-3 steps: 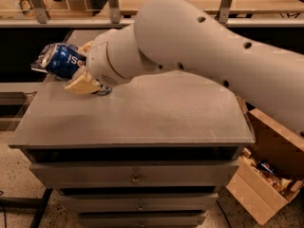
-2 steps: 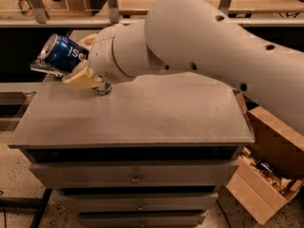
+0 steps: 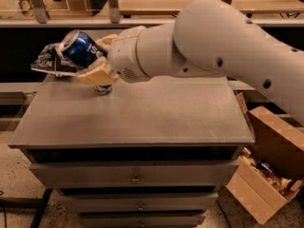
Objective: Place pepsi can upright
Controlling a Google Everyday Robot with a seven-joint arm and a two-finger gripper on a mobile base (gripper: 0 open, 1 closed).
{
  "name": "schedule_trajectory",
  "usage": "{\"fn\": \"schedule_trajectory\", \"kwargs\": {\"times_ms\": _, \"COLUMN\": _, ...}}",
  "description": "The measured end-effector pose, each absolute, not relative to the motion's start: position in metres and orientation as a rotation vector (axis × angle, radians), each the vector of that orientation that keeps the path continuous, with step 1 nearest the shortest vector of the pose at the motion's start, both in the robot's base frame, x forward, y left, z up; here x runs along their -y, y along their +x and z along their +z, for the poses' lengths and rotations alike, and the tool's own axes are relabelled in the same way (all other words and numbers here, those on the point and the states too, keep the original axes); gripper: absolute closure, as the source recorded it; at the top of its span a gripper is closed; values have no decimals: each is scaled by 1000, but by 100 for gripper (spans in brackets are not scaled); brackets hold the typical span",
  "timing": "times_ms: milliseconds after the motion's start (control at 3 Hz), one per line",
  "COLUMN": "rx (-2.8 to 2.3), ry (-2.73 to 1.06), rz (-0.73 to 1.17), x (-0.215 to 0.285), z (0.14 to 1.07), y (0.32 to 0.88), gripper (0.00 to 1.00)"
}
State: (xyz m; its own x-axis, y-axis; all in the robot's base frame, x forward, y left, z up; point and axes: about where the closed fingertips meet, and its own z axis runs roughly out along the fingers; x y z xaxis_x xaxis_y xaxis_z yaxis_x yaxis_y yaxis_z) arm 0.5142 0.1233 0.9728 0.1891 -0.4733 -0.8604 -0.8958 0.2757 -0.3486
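Camera view: gripper (image 3: 95, 56) up over back-left corner of bench (image 3: 142, 122), well clear of the top. Fingers (image 3: 97, 74) clamped on pepsi can (image 3: 78, 46), one pad on the far side, one on the near side. Can is tilted, silver end facing up-left, not vertical.

Risks, as I judge them:
- Letting go now means the can drops on its side and may roll off the back or left edge.
- Second can (image 3: 102, 90) stands right under the gripper, mostly hidden; coming straight down could knock it over.
- Snack bag (image 3: 50, 61) sits just beside the held can; rotating the wrist could shove it off.
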Motion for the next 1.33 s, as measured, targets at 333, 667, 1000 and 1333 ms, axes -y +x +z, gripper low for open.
{"fn": "schedule_trajectory", "kwargs": {"times_ms": 333, "rx": -1503, "ry": -1152, "rz": 655, "x": -68, "z": 964, "y": 525, "gripper": 100}}
{"fn": "schedule_trajectory", "kwargs": {"times_ms": 667, "rx": -1503, "ry": -1152, "rz": 655, "x": -68, "z": 964, "y": 525, "gripper": 100}}
{"fn": "schedule_trajectory", "kwargs": {"times_ms": 1000, "rx": -1479, "ry": -1149, "rz": 705, "x": -66, "z": 953, "y": 527, "gripper": 100}}
{"fn": "schedule_trajectory", "kwargs": {"times_ms": 1333, "rx": -1449, "ry": -1129, "rz": 788, "x": -65, "z": 930, "y": 529, "gripper": 100}}
